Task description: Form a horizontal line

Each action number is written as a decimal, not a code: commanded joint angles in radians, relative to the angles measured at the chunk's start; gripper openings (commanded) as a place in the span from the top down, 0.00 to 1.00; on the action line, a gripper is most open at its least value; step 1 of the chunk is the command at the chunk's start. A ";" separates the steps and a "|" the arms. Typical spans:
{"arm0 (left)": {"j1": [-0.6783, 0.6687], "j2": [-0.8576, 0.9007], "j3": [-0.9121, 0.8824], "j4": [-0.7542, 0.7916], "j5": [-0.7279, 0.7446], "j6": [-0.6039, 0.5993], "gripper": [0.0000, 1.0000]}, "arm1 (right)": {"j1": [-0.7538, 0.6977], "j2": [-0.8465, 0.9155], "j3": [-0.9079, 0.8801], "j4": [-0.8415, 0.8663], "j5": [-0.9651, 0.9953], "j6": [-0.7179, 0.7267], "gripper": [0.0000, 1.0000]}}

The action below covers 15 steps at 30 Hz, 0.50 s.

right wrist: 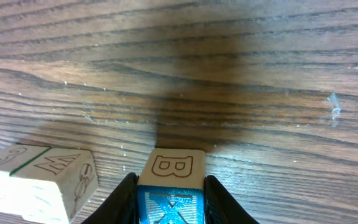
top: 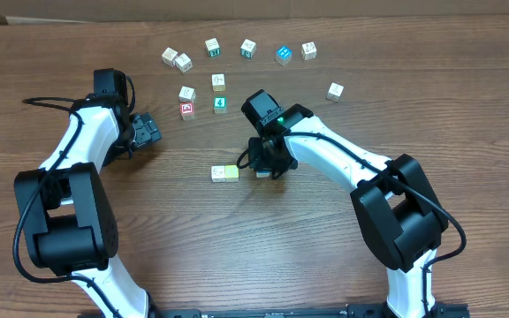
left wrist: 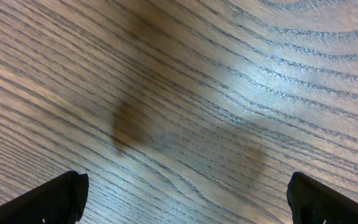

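Small lettered wooden cubes lie on the wooden table. Two cubes [top: 224, 173] sit side by side at the centre; they show in the right wrist view [right wrist: 39, 180] at lower left. My right gripper [top: 263, 168] is just right of them, shut on a cube with a blue face and a "B" side [right wrist: 169, 186], held close to the table. My left gripper [top: 148, 131] is open and empty at the left, over bare wood [left wrist: 185, 199]. Several more cubes [top: 218, 81] are scattered at the back.
The scattered cubes form a loose arc at the back, from a pair at the left [top: 176, 59] to a blue one [top: 283, 54] and a lone one [top: 335, 90] at the right. A red cube [top: 186, 109] and a green cube [top: 220, 104] lie nearer.
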<state>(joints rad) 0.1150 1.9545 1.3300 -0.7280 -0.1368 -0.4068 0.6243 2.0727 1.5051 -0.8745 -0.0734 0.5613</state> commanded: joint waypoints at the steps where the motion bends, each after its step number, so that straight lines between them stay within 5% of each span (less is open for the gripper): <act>1: -0.003 0.003 -0.002 0.001 -0.013 0.026 0.00 | 0.011 -0.030 -0.001 0.010 -0.011 0.019 0.72; 15: -0.003 0.003 -0.002 0.001 -0.012 0.026 0.00 | 0.026 -0.030 -0.001 0.013 -0.027 0.019 0.72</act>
<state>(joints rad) 0.1150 1.9545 1.3300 -0.7284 -0.1368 -0.4068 0.6395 2.0727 1.5051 -0.8639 -0.0921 0.5735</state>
